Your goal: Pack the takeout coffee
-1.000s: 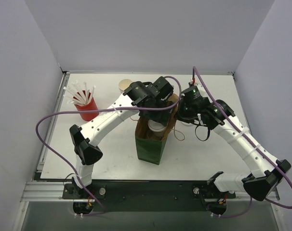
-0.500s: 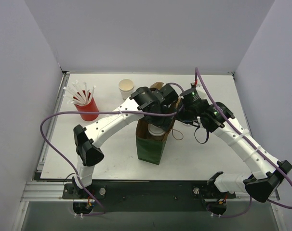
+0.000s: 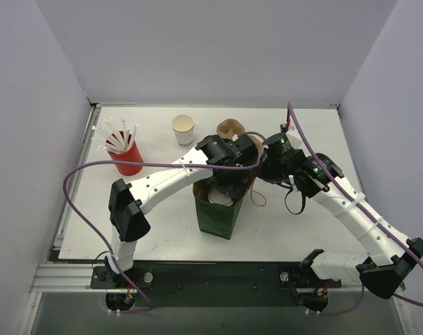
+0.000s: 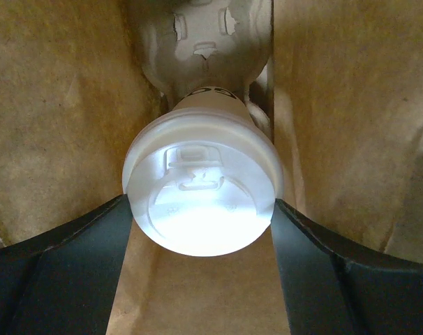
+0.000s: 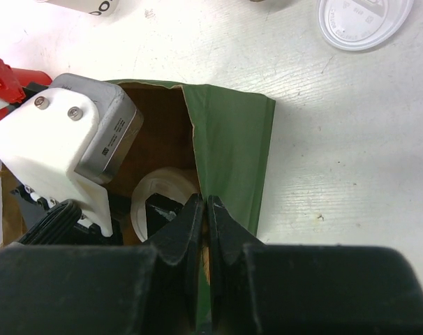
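Lowering the lidded takeout coffee (image 4: 203, 188), clamped in the left end effector (image 4: 201, 213), deeper into the green bag (image 3: 215, 218) at frame centre than a second ago, probably nearing release, while pinching the bag's rim in the closed right end effector (image 5: 204, 209).

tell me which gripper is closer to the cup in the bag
Left. The left gripper has its jaws against both sides of the cup inside the bag; the right gripper pinches the bag's rim beside it.
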